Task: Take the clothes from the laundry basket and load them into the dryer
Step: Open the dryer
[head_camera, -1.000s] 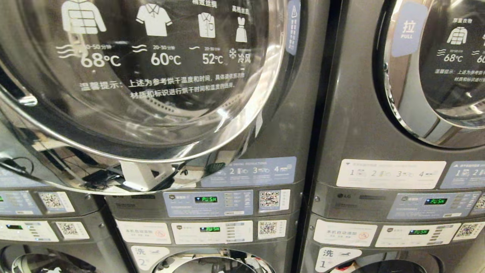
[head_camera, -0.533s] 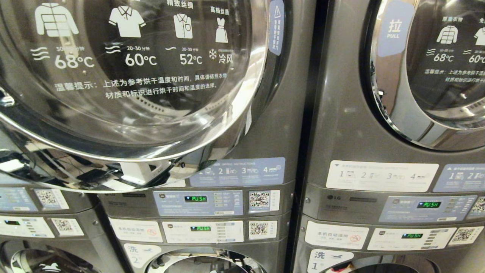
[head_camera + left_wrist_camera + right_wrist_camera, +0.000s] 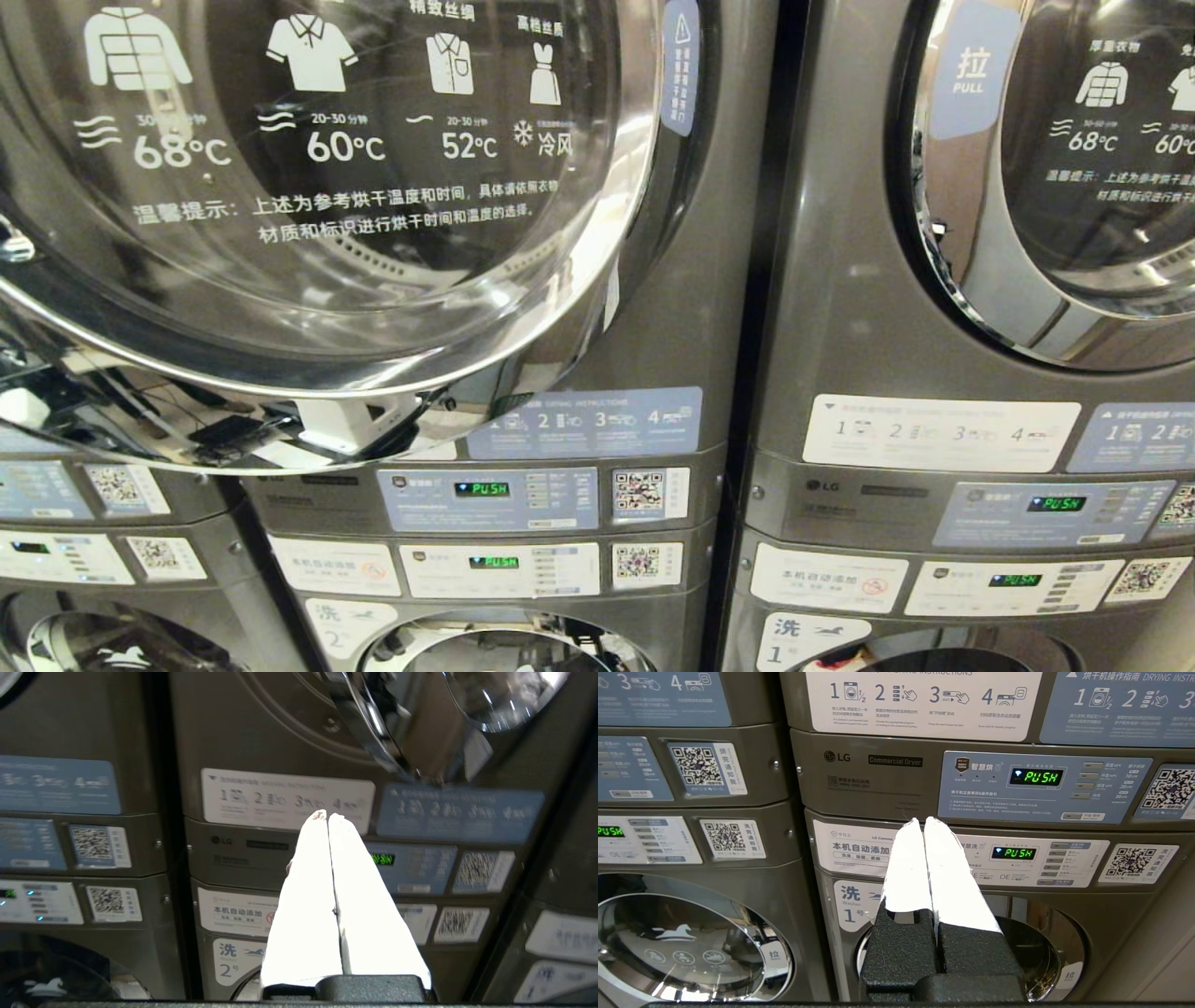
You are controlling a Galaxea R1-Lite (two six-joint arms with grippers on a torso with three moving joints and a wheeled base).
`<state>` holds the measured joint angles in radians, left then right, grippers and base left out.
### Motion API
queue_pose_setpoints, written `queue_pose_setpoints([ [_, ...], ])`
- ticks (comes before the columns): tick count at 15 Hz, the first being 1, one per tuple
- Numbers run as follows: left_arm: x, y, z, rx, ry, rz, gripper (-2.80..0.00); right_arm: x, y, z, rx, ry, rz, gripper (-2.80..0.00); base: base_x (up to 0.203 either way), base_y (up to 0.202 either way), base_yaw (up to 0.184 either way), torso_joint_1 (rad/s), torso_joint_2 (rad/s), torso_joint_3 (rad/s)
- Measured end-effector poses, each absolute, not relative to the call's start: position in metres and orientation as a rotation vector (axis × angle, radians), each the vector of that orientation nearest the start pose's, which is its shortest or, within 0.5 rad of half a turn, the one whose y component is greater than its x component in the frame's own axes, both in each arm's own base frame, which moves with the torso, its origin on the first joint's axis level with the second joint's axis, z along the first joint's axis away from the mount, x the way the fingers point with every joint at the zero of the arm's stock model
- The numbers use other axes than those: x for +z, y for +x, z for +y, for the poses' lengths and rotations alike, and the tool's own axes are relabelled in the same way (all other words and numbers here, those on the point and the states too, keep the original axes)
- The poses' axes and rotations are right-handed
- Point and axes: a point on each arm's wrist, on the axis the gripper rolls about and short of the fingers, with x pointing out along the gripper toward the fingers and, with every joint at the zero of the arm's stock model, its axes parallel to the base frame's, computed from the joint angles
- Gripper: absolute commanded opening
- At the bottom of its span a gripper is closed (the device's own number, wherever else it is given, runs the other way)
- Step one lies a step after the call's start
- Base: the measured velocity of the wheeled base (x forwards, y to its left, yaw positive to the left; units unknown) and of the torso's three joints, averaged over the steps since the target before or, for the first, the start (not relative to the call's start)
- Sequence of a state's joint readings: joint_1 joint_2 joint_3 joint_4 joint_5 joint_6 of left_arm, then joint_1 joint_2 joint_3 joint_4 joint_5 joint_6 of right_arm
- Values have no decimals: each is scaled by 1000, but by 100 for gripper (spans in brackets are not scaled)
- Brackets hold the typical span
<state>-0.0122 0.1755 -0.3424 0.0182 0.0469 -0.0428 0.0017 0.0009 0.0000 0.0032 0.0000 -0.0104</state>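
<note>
The dryer (image 3: 597, 308) fills the head view, its round glass door (image 3: 308, 187) swung out toward ten o'clock. A second stack (image 3: 962, 373) stands at three o'clock, door shut. Control panels (image 3: 485, 499) with green displays run along six o'clock, washer doors below. No clothes or basket show in any view. The left gripper (image 3: 323, 813), jaws together and empty, points at the panels beneath the open door. The right gripper (image 3: 920, 820), jaws together and empty, faces the neighbouring stack's panels.
</note>
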Motion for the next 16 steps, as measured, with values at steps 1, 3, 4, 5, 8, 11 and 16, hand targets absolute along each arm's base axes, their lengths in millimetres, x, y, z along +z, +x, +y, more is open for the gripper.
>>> queue_pose_setpoints([
  [1,190,-27,2,65,-89,-143,-280,75,-23,0,1,-10,4,-280,0,0,0,0,0,0],
  [3,218,-2,4,141,-187,-118,-280,75,-23,0,2,-11,4,-280,0,0,0,0,0,0],
  [4,230,16,4,179,-242,-105,-280,75,-23,0,4,-18,4,-280,0,0,0,0,0,0],
  [5,236,30,5,203,-280,-95,-280,75,-23,0,6,-20,4,-280,0,0,0,0,0,0],
  [8,248,79,9,247,-384,-88,-280,75,-23,0,2,-16,4,-280,0,0,0,0,0,0],
  [11,243,97,16,159,-401,-42,-280,75,-23,0,1,-15,4,-280,0,0,0,0,0,0],
  [16,227,82,11,-13,-403,-2,-280,75,-23,0,3,-18,4,-280,0,0,0,0,0,0],
])
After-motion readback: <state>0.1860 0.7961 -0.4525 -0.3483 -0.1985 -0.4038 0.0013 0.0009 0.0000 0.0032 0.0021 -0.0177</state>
